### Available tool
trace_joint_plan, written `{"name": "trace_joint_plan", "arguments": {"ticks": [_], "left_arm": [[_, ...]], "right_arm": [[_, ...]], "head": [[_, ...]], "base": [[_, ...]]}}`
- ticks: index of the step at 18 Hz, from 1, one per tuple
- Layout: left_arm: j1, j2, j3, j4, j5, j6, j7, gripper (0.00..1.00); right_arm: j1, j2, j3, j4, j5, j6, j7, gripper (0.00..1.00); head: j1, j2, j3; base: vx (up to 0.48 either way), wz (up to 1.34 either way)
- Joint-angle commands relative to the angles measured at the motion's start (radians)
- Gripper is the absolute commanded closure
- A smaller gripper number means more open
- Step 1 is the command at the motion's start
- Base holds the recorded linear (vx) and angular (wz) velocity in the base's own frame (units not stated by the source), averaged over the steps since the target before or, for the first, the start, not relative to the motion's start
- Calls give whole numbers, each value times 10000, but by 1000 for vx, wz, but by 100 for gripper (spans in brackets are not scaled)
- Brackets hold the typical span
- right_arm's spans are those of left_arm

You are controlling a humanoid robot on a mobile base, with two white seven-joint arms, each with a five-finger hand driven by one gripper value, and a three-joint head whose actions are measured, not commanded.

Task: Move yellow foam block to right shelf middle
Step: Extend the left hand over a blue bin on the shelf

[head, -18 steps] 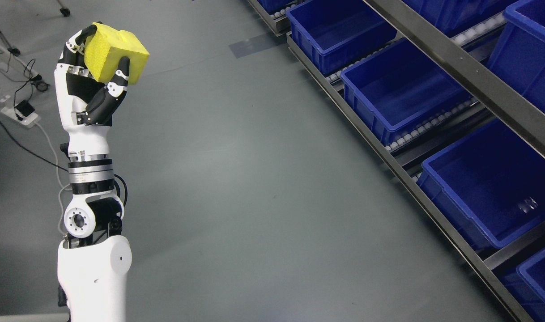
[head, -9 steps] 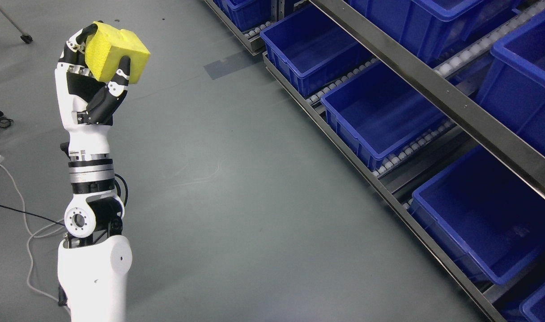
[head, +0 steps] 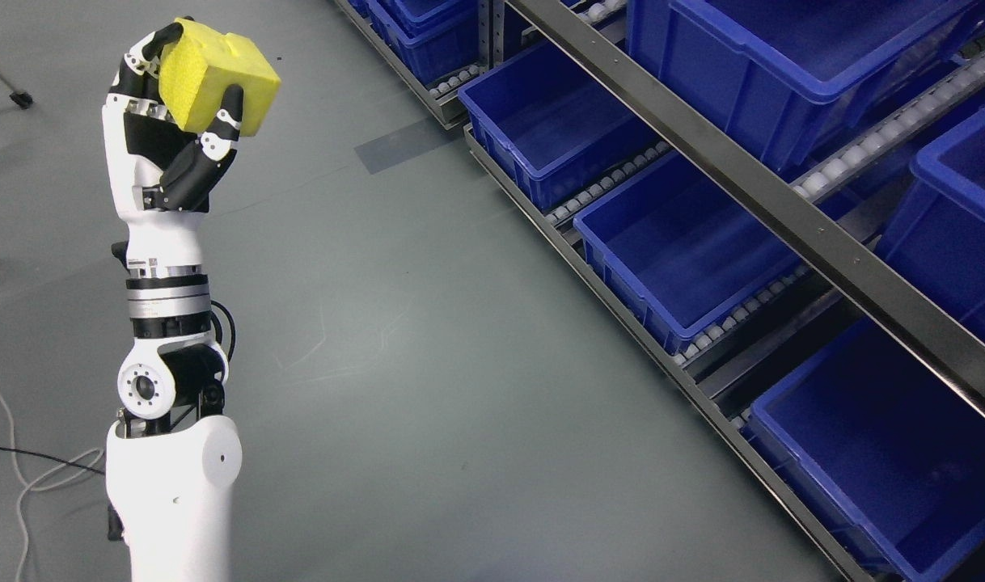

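Note:
My left hand (head: pixel 187 97) is raised at the upper left of the head view, its black fingers curled around the yellow foam block (head: pixel 217 77). The block sits at the top of the hand, above the grey floor. The shelf rack (head: pixel 784 218) runs diagonally along the right side, well to the right of the hand. Its lower level holds open blue bins (head: pixel 678 259), and more blue bins (head: pixel 784 65) stand on the level above. My right arm does not show.
A wide stretch of grey floor (head: pixel 428 364) lies between my arm and the rack. White and black cables (head: pixel 7 469) trail at the lower left edge. A thin stand leg (head: pixel 11 93) shows at the far left.
The whole picture has shifted as the camera moved: the rack now sits closer and shows more of its upper level. My left hand keeps the same hold on the block.

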Motion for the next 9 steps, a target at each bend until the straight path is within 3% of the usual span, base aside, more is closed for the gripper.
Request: {"name": "trace_joint_plan", "arguments": {"ticks": [1,9], "left_arm": [[-690,175,-302,-179,-11,266,26,62],[-1104,175,-578,-179,-11,435,26,62]], "right_arm": [[-34,-175,0,-175,0,7,3,0],[-34,-175,0,-175,0,7,3,0]], "head": [[0,0,0],[0,0,0]], "base": [[205,-184],[187,-441]]}}
